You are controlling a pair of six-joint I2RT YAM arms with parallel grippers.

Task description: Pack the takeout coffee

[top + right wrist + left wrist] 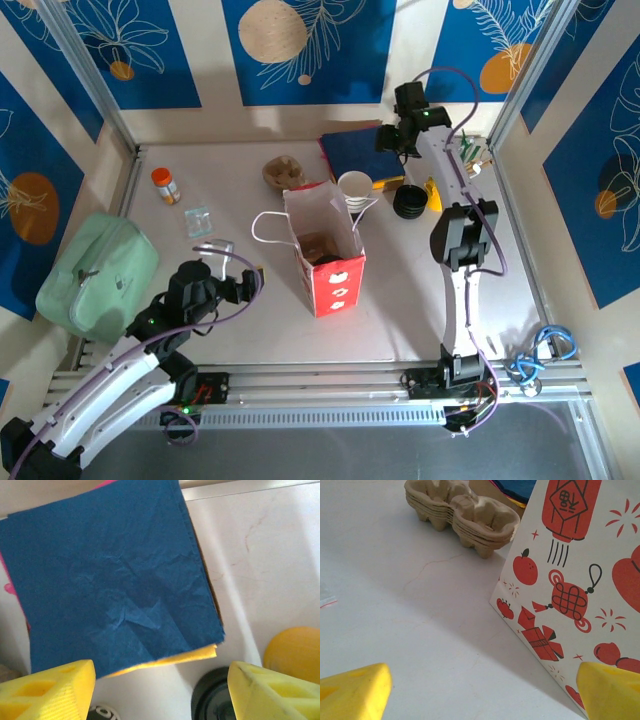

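Left of the paper bag (pixel 325 262), the left gripper (pixel 245 283) sits well above the table. Its yellow fingers (pixel 355 692) are spread wide with nothing between them. Just behind the bag's far right corner stands a stack of coffee cups (pixel 354 186), open-topped, with the black lids (pixel 409 203) to its right. Farther back, the right gripper (pixel 392 142) hangs above the blue napkins (pixel 115 580), fingers (pixel 50 690) well apart, gripping nothing.

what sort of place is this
Probably a lab test cell staged as a takeout counter: an aluminium frame and blue printed panels wall in the table, which carries a paper bag, cups and cup carriers.
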